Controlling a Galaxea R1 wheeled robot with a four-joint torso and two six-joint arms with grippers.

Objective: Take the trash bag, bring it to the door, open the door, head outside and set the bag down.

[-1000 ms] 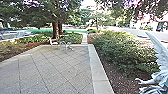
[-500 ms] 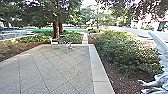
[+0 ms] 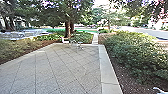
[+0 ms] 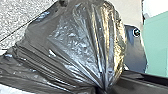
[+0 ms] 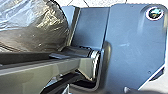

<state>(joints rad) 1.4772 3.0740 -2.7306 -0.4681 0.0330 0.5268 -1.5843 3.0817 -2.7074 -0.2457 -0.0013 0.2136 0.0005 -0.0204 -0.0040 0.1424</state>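
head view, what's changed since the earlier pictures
The camera has swung left: the tree, white chair and bushes now sit farther right, and the pale statue has mostly slid out of view. Their arrangement around the paving stayed the same.

In the head view, the lower right corner cuts off a pale thing (image 3: 160,91) (too little of it to name). The right edge crops the shrubs (image 3: 132,50), the top edge the tree (image 3: 67,28). The furniture (image 3: 65,40), left of upper centre, is too small to sort into pieces. In the left wrist view, the trash bag (image 4: 75,45) runs past the frame, its inside hidden by dark plastic.
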